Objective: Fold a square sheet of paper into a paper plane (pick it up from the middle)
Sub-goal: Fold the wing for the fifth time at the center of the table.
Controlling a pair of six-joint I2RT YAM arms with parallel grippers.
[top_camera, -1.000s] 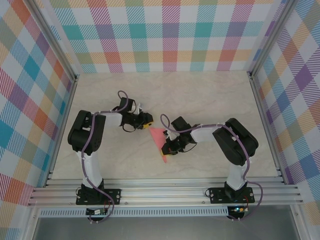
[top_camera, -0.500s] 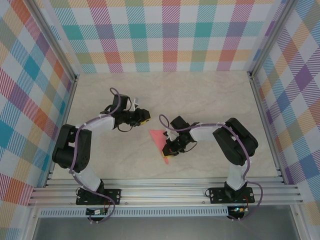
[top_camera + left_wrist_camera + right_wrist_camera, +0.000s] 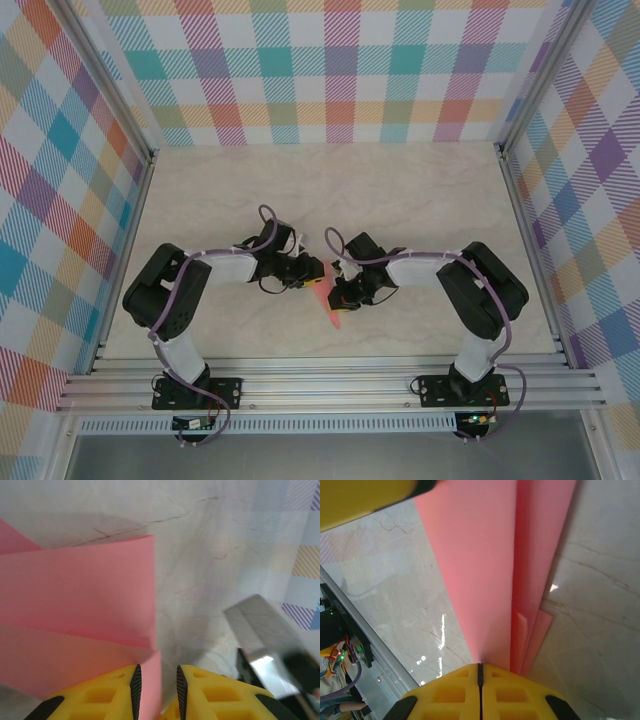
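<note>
The salmon-pink sheet of paper is folded into a narrow pointed wedge, like a paper plane, with its tip toward the near edge. My right gripper is shut on it; in the right wrist view the layered paper runs out from the closed jaw line. My left gripper sits at the wedge's wide far end. Its jaws stand a narrow gap apart, with an edge of the pink paper lying in that gap and table showing beside it. A yellow finger of the left gripper crosses the right wrist view's top left corner.
The marble-look table is walled by plaid panels on three sides. Aluminium rails run along the near edge, where both arm bases are bolted. Both arms lean in and meet near the table's middle.
The left arm moved in closer to the paper's wide end, with its jaws narrowing. The right gripper kept the paper in place.
</note>
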